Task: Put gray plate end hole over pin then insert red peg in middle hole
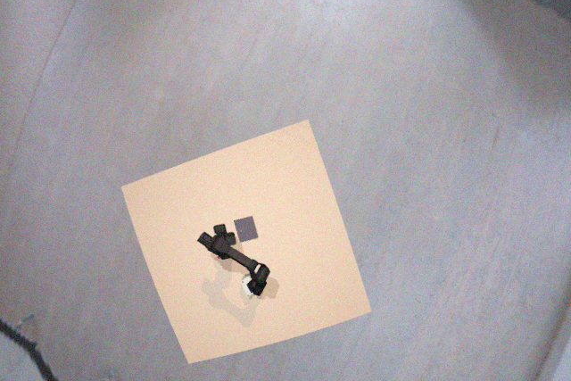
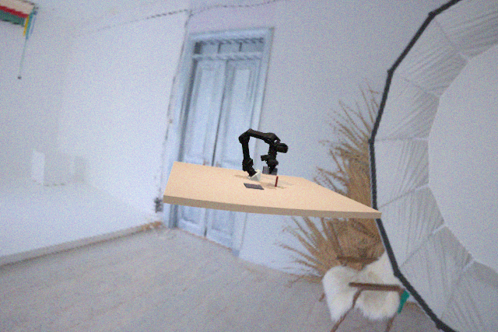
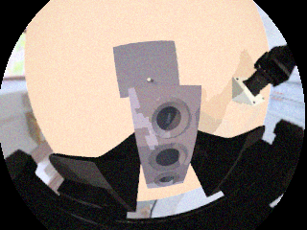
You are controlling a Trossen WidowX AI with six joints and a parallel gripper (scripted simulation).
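My gripper (image 3: 159, 130) (image 2: 271, 170) is shut on the gray plate (image 3: 163, 94) (image 2: 265, 169), held clear above the table. In the wrist view the plate shows three round holes in a row, running away from the camera. The flat gray base (image 1: 245, 229) (image 2: 253, 186) (image 3: 144, 57) lies on the table, with a small pale pin (image 3: 150, 80) standing up just beyond the plate's far end in that view. The red peg (image 2: 276, 181) stands upright on the table; only a speck of the peg shows beside the arm in the top view. The arm hides the gripper there.
The tan table top (image 1: 285, 174) (image 2: 201, 187) carries the arm's white mount (image 1: 246, 285) (image 2: 254, 176) (image 3: 246, 92), which stands near the gray base. The table's edges show all round in the top view.
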